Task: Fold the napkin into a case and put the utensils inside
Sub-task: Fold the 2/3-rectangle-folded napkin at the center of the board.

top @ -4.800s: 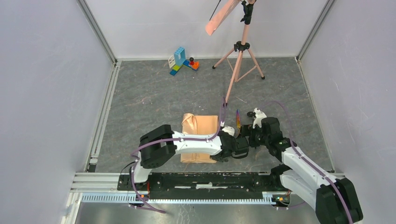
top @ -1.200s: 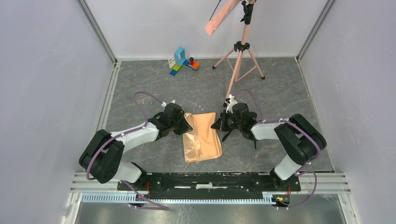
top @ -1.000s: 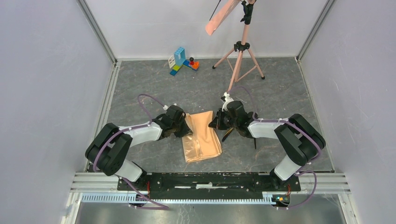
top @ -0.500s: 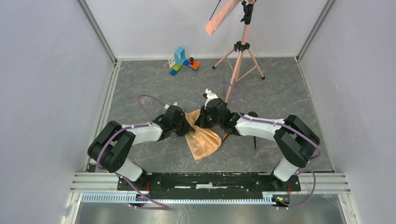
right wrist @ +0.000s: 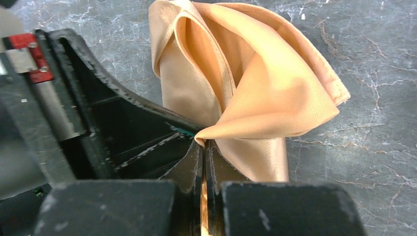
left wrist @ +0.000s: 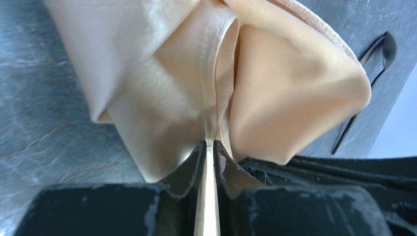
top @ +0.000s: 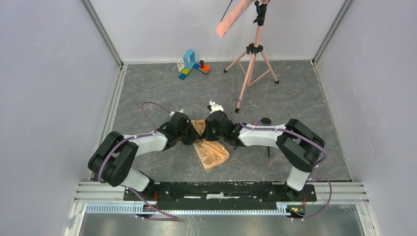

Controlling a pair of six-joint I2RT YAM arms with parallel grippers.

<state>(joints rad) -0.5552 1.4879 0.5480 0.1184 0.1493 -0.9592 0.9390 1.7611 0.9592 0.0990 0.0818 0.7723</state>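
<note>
Both arms meet mid-desk [top: 147, 93]: left jaws clamped on the napkin's [left wrist: 162, 88] edge, right jaws pinching it opposite, bunching the cloth up, likely to carry a fold. Black spoon [left wrist: 388, 46] lies just beside, uncased.

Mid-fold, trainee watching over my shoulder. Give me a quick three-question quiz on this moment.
1. True or false: the left pincer and the right pincer are both shut on the napkin.
2. Where is the black utensil? A inside the napkin; B on the table beside it; C in a pincer.
3. Fill in: the pink stand at the back is a ____.
Key: 1 true; 2 B; 3 tripod.
</note>
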